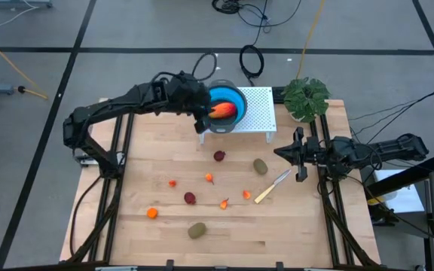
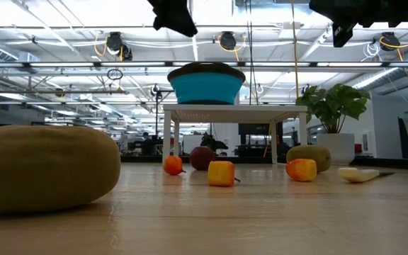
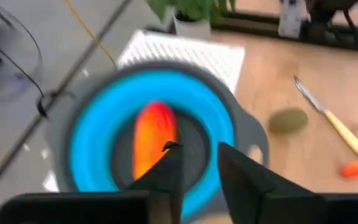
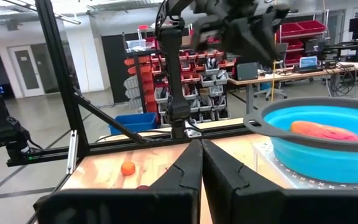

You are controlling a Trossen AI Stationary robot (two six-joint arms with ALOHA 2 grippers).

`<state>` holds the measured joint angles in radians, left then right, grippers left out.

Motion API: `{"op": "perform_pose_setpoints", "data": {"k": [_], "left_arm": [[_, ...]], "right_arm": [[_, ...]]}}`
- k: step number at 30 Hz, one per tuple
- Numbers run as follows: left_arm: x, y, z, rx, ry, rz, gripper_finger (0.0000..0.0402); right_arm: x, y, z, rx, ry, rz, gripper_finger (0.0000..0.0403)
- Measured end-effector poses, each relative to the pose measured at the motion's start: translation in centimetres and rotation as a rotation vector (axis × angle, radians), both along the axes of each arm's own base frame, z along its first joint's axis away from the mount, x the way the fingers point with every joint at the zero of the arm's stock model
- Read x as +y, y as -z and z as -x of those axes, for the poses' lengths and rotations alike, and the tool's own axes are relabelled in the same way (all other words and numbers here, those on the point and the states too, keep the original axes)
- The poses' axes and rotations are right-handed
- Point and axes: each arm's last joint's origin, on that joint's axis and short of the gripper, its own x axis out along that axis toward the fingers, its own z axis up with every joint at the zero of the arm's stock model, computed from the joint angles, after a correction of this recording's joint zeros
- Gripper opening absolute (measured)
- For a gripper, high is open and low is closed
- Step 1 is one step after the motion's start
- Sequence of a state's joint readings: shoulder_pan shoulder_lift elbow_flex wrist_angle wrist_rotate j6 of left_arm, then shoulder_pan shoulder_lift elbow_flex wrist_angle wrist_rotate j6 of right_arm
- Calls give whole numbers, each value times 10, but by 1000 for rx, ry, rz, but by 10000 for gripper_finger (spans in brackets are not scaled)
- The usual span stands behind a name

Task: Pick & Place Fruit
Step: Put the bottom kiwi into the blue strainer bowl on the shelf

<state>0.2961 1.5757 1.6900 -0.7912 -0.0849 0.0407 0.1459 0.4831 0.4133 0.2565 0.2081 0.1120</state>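
Observation:
The long red-orange-yellow fruit (image 3: 153, 140) lies inside the blue bowl (image 1: 230, 98), which stands on a white rack (image 1: 258, 113) at the table's far edge. My left gripper (image 3: 199, 167) is closing above the bowl, well clear of its rim in the low view (image 2: 174, 15). Two dark red balls (image 1: 219, 156) (image 1: 190, 198), two brownish-green ovals (image 1: 260, 165) (image 1: 196, 230) and several orange bits (image 1: 152, 213) rest on the wooden table. My right gripper (image 4: 201, 152) is shut and waits over the table's right side (image 1: 288, 153).
A yellow-handled knife (image 1: 272, 187) lies right of the middle, near one oval. A potted green plant (image 1: 306, 96) stands at the far right corner beside the rack. The near strip of the table (image 1: 277, 241) is bare wood.

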Motion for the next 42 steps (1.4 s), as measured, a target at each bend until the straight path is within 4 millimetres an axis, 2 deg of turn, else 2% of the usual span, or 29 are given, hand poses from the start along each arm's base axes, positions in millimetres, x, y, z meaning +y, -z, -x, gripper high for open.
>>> {"op": "perform_pose_setpoints", "data": {"k": [6,8,13,18,26,34,42], "left_arm": [[-18,1,-3,9,34,32,16],[-23,1,-5,6,42,41,5],[-32,1,-7,-3,73,75,15],[-43,1,-9,-7,124,99,2],[-57,-1,-13,-45,158,105,2],[-74,-5,-18,-89,212,98,4],[-87,23,-28,-132,218,137,6]], "right_arm": [[0,1,0,14,0,3,4],[0,3,0,28,0,5,4],[0,7,0,75,0,12,4],[0,11,-1,116,0,18,4],[0,11,-1,123,3,97,4],[0,11,-1,123,3,100,4],[0,11,0,123,3,100,4]]}}
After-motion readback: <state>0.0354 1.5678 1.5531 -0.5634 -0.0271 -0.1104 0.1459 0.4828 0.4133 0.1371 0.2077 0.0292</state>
